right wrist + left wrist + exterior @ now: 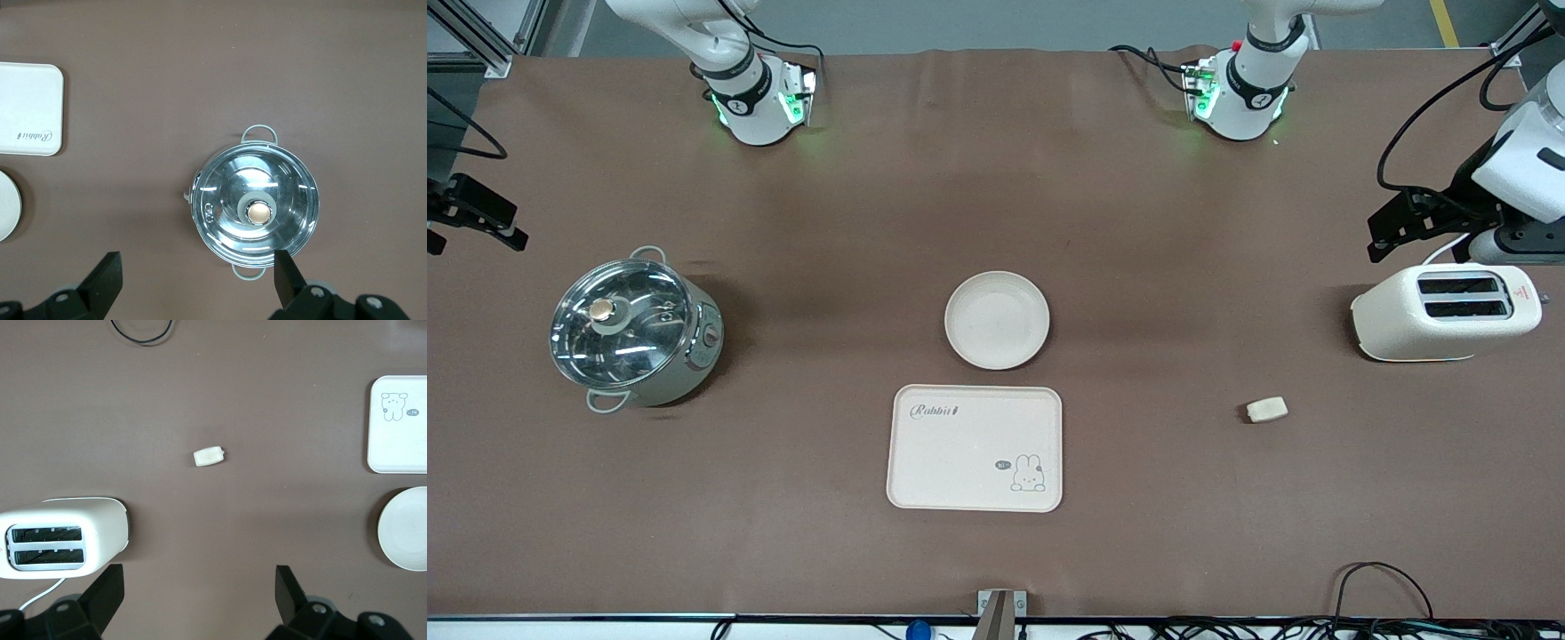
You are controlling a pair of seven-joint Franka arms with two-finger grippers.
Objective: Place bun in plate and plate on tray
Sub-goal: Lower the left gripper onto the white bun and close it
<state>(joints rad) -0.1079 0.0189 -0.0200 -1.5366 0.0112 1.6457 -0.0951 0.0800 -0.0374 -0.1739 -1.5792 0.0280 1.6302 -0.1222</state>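
The bun [1266,409] lies on the brown table toward the left arm's end, nearer to the front camera than the toaster; it also shows in the left wrist view [209,457]. The empty plate [997,320] sits mid-table. The empty tray [975,447] lies just nearer the front camera than the plate. My left gripper [1383,236] is open and empty, up in the air beside the toaster [198,583]. My right gripper [516,227] is open and empty, up in the air at the right arm's end of the table, near the pot [198,267].
A cream toaster [1445,311] stands at the left arm's end with its cord by the gripper. A glass-lidded pot [633,329] stands at the right arm's end. Cables [1383,587] lie at the table's front edge.
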